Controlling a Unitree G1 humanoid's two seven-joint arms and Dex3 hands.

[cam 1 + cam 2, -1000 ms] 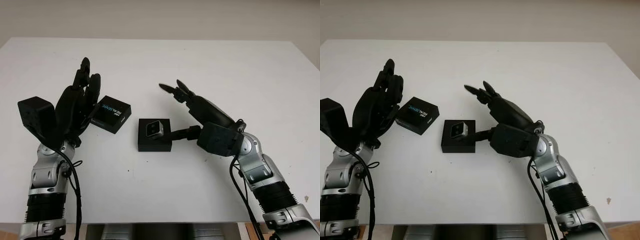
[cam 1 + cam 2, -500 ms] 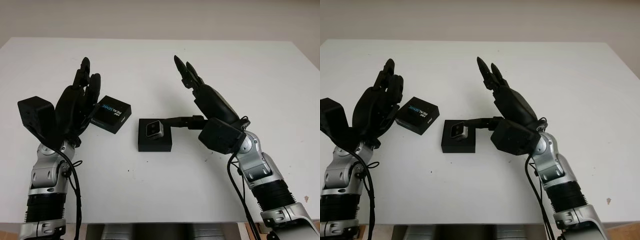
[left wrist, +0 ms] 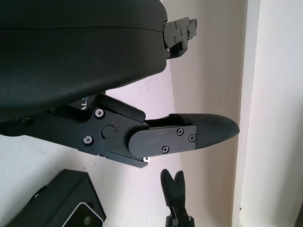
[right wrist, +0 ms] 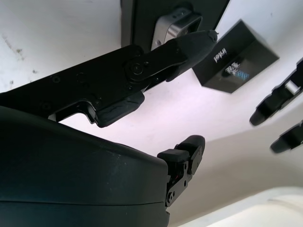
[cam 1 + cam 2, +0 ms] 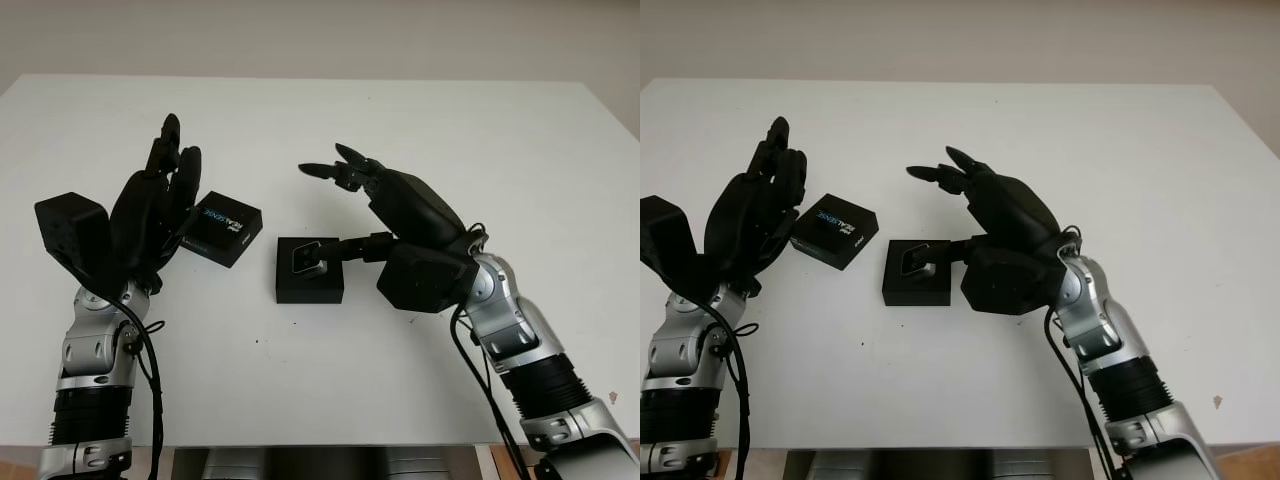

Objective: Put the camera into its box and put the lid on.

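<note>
The camera point(image 5: 308, 259) is sitting in the box point(image 5: 309, 271) at frame centre. The lid point(image 5: 222, 228) is lying just left of it, its long axis slanting. The left hand point(image 5: 150, 215), open, is above the table by the lid's left side, nearer than the right hand point(image 5: 385, 205), open above the box.

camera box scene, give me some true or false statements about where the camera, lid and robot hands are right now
1. The camera sits in the open box. True.
2. The lid is already on the box. False: it lies on the table beside the box, apart from it.
3. The lid lies between the left robot hand and the box. True.
4. The right robot hand grips the lid. False: it is open by the box, with one finger reaching over the camera.
5. The left robot hand holds the camera. False: it is open, next to the lid.
</note>
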